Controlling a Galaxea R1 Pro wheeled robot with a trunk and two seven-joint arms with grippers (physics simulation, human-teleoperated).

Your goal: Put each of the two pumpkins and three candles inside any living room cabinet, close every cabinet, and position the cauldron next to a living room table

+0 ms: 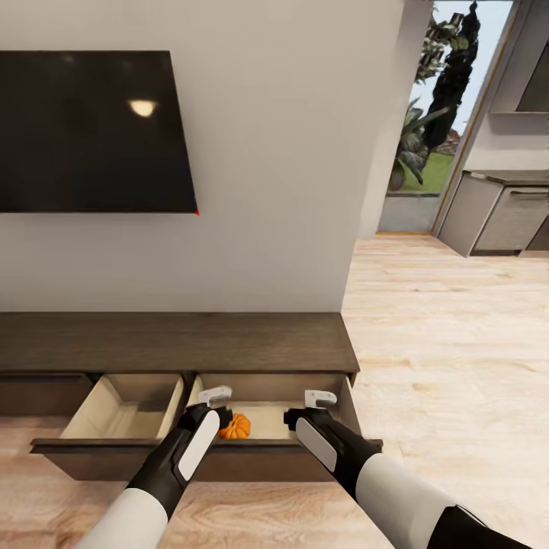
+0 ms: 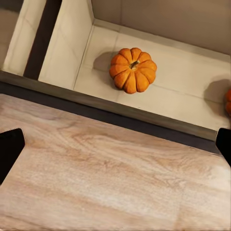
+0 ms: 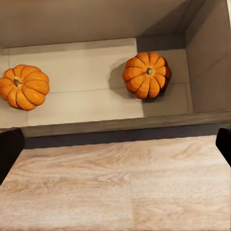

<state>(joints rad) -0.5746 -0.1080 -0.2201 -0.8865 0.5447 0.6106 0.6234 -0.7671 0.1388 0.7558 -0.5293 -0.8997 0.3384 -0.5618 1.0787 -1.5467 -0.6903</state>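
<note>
Pumpkins are what you see in the open drawer. From the head view, the long dark cabinet [image 1: 175, 343] sits under the black TV [image 1: 91, 130], and two of its drawers are pulled out. Your left hand [image 1: 216, 395] hangs over the right drawer [image 1: 343, 404], and your right hand [image 1: 321, 398] hangs over it too, at about 3 o'clock from the left one. One pumpkin [image 1: 236, 427] peeks out between your two arms. In the right wrist view, that pumpkin [image 3: 23, 86] and the second pumpkin [image 3: 147, 74] sit apart on the pale drawer floor. The fingers of both hands look spread wide, holding nothing. The left drawer [image 1: 122, 408] lies at 9 o'clock.
</note>
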